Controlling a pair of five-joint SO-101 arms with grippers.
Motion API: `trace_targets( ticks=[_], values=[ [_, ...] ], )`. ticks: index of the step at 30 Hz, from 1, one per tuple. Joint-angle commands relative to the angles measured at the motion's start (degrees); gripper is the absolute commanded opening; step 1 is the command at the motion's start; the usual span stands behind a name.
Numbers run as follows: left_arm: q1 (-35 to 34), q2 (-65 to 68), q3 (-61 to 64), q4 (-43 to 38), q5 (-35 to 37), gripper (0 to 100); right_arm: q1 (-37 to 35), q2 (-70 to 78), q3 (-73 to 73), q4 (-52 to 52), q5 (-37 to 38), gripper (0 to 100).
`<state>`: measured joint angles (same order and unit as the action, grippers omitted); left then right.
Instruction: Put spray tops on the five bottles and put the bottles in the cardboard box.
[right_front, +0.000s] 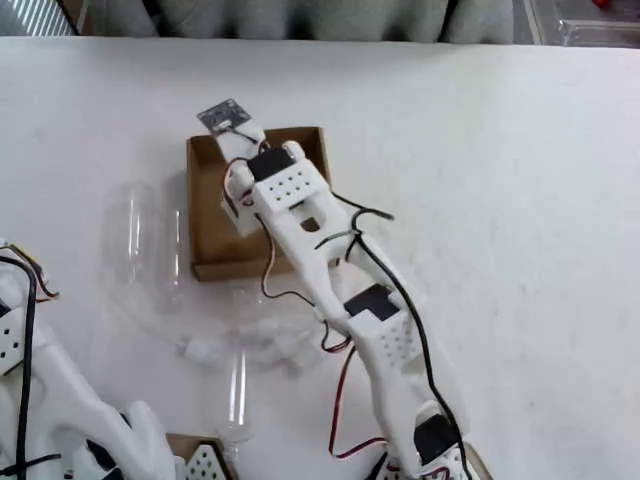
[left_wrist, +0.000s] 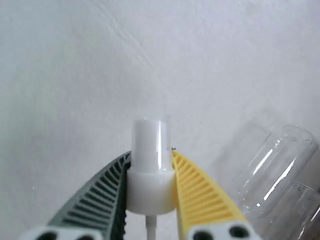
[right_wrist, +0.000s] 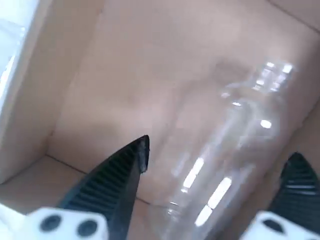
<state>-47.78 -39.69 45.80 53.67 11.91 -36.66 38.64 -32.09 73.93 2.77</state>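
While the right gripper (right_wrist: 220, 152) hangs open around the bottle (right_wrist: 235, 120) in the cardboard box (right_wrist: 60, 100), the left gripper (left_wrist: 151, 156), pinching the smooth spray top (left_wrist: 150, 172) by its tips, could let it slip.

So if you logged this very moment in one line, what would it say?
left hand: shut on spray top | right hand: open above cardboard box, clear bottle inside | spare bottles on table

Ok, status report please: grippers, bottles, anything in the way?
Left gripper shut on spray top. Right gripper open over bottle in cardboard box. Loose bottles beside box.
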Motion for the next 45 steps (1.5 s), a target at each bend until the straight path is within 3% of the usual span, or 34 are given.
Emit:
trace_targets(
  ticks=[1,12,14,17,18,20,23,28,30,45],
  values=[
    [0.57,-0.13,-0.35,-1.23,0.26,2,0.84,0.4,-0.88,0.66,-0.09,37.7],
    [0.66,-0.22,-0.26,-0.97,0.26,2,-0.66,7.6,-0.97,-5.85,-0.09,34.7],
    [0.66,-0.22,-0.26,-0.97,0.26,2,-0.75,8.57,-1.05,-6.46,-0.09,25.4],
    [0.75,-0.04,-0.26,-0.97,0.35,2,-0.84,8.66,-2.46,-6.02,-0.09,2.1],
    [0.75,-0.04,-0.26,-0.97,0.35,2,-0.66,8.66,-2.9,-5.58,-0.09,0.5],
    [0.75,0.04,-0.26,-1.05,0.35,2,-0.4,8.66,-4.04,-2.86,0.09,7.1],
    [0.84,0.04,-0.26,-1.23,0.35,2,0.22,8.57,-8.88,3.74,0.26,1.2],
    [2.95,0.04,-0.26,-0.35,0.35,2,0.48,5.49,-24.97,23.78,0.35,1.5],
    [4.35,-0.22,-0.35,0.79,0.26,2,0.48,3.38,-27.34,25.54,0.44,1.5],
    [14.46,-0.4,0.97,7.21,0.18,2,2.42,-36.97,9.85,25.1,0.35,1.5]
  ],
)
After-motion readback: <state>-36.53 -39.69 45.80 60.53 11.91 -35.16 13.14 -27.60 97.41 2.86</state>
